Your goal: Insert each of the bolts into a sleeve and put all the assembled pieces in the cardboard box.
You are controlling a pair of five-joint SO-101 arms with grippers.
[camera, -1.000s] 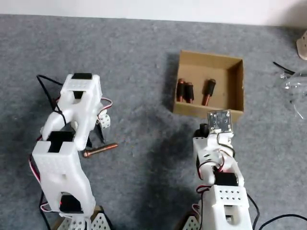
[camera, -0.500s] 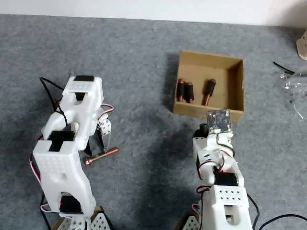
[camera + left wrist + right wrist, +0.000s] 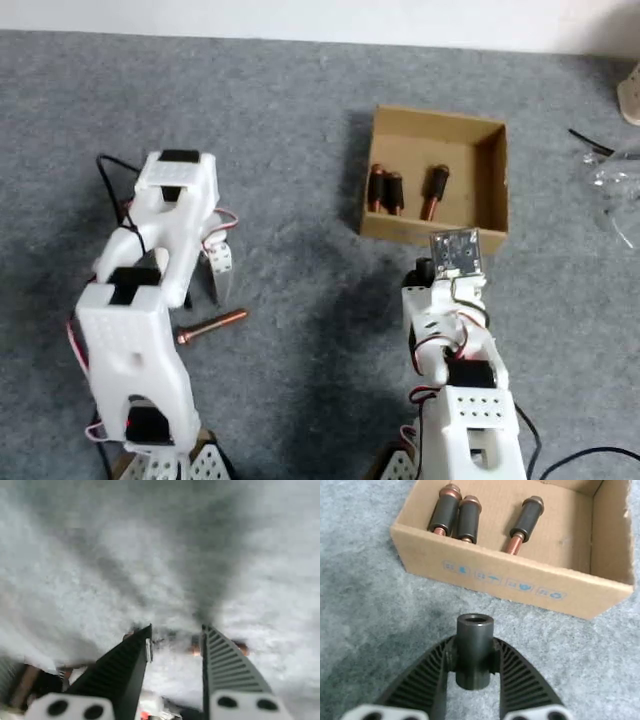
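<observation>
Plainly, the right claw point(image 3: 475, 655) is clamped on a black sleeve point(image 3: 475, 630). The sleeve stands upright with its open bore toward the wrist camera, and its lower end shows below the tips of the ribbed fingers point(image 3: 520, 680). In the high view this claw sits lower right of centre, covered by its own wrist, so its jaws cannot be made out there. The right arm stretches up from the bottom edge and stops just short of the cardboard box point(image 3: 430, 232). The box lies upper right of centre and holds three assembled pieces point(image 3: 395, 192). Two lie side by side, the third a little apart. One corner of the box is cut off in the right wrist view.

The left claw point(image 3: 215, 275), left of centre, points down at the grey carpet point(image 3: 300, 150). Its jaws are spread with nothing between them. A bare copper bolt point(image 3: 212, 326) lies on the carpet just below the claw's tips in the frame. In the left wrist view the bolt is blurred and partly hidden behind one finger point(image 3: 225, 675). The left arm is bent over, and its base is cut off at the bottom edge.
</observation>
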